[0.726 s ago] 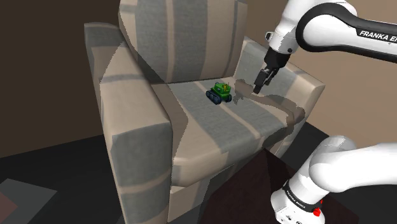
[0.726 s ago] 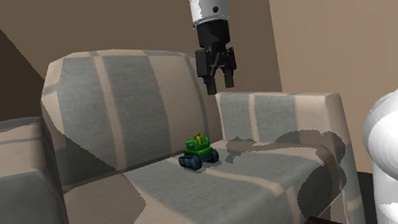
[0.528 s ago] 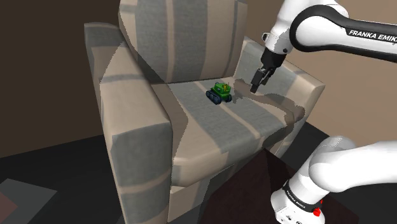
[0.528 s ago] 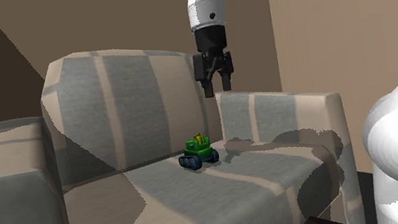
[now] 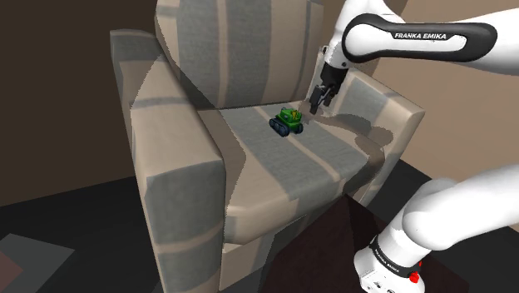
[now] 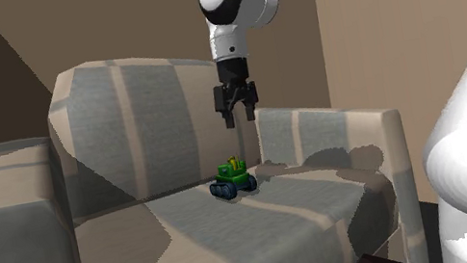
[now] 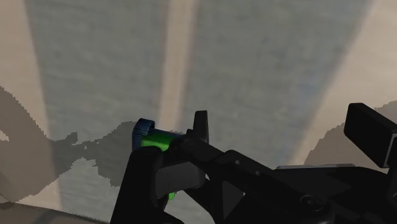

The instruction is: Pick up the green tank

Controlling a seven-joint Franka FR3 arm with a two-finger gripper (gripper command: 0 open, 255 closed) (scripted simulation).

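tank, bright green with dark blue tracks, sits upright on striped seat; pincer spread above it.

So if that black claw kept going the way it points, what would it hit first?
Likely the armchair's seat cushion, close beside the green tank. The open gripper points down, with the tank off toward one finger; depth is unclear, and it might clip it.

The striped armchair carries the green tank.
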